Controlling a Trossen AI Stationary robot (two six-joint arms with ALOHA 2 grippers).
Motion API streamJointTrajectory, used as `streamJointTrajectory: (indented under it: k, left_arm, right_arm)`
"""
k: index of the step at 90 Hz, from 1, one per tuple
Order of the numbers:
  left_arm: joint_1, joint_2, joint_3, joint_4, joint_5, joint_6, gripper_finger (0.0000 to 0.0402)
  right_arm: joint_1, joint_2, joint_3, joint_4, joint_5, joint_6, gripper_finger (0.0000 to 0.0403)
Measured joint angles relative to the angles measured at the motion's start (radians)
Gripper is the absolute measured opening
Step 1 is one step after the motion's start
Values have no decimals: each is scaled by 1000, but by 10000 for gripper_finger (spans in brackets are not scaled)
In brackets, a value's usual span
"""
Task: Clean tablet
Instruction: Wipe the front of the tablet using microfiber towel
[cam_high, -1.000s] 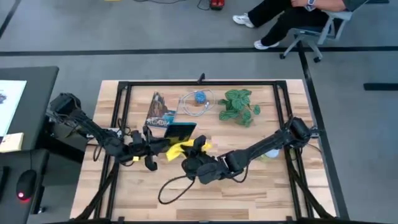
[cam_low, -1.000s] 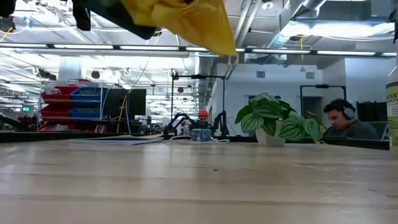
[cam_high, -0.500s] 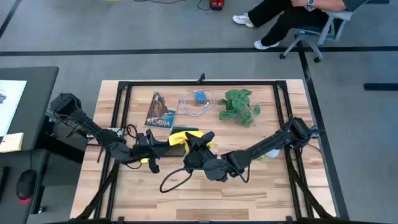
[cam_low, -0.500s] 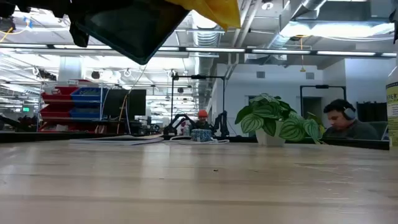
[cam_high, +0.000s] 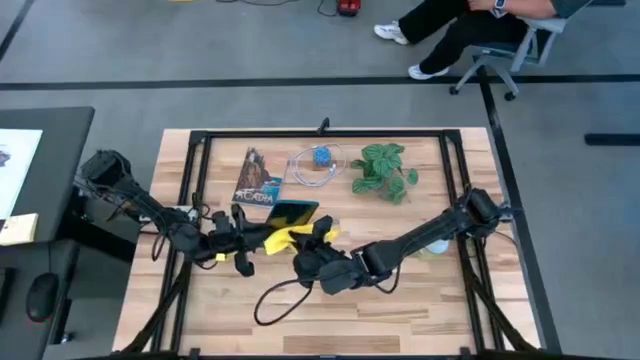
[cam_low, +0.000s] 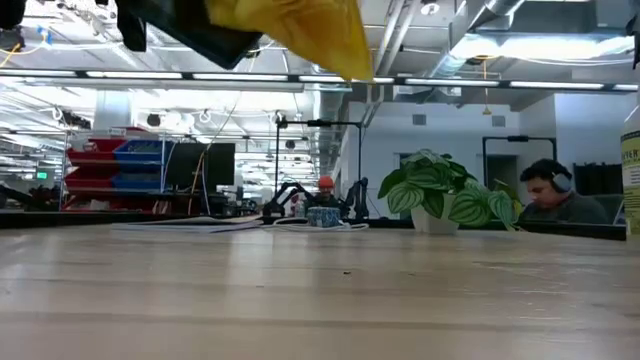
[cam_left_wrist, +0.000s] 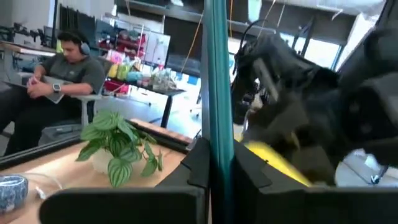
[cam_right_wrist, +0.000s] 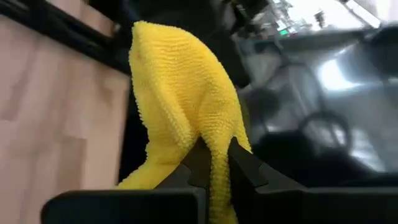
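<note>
Overhead and level views of a pale wooden bench (cam_high: 400, 300) with a black frame, both dark arms meeting above its middle. The left pincer (cam_high: 243, 238) is clamped on the edge of the thin black glossy-screened tablet (cam_high: 291, 212), which is held in the air, clear of the bench and tilted; in the left wrist view the tablet (cam_left_wrist: 216, 93) appears edge-on, as a narrow teal-tinted strip rising between the two dark fingers (cam_left_wrist: 196, 165). The right pincer (cam_high: 318, 232) grips a yellow terry cloth (cam_high: 281, 240), its fingers (cam_right_wrist: 199, 163) pinched on a fold; the cloth (cam_right_wrist: 180, 106) lies against the tablet's lower part. In the level view the tablet (cam_low: 200, 35) and the draped cloth (cam_low: 300, 30) hang near the upper border, well above the bench top. Farther back on the bench: a colourful printed booklet marked "ACADIA" (cam_high: 257, 178), a small blue-and-white bowl (cam_high: 321, 157) ringed by a pale cord, and a green-leaved potted plant (cam_high: 384, 170). A seated person wearing headphones (cam_low: 550, 195) is visible beyond the bench
</note>
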Motion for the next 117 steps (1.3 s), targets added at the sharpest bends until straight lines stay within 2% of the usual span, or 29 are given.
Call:
streamJointTrajectory:
  k: [13,32,50,69,78,94,106,117]
  left_arm:
    - [0,-1,1,-5,1,-3,10]
    - [1,-3,3,-26,72,-45,10]
    - [1,14,3,-87,117,-97,10]
    - [14,75,1,7,136,-69,10]
    - [27,95,0,77,143,-17,10]
    - [48,96,-1,169,129,46,10]
    - [50,79,-1,188,109,89,11]
    - [50,69,-1,181,115,92,10]
  right_arm:
    - [1,2,-1,43,44,0,10]
    - [10,-46,-3,154,134,-21,10]
    - [10,-101,-3,265,201,-115,10]
    - [8,-117,-1,277,141,-107,10]
    - [-3,-96,3,227,66,-12,10]
    - [-9,-46,2,126,16,142,10]
    - [-6,8,-3,85,4,218,10]
    - [9,22,-6,35,19,220,10]
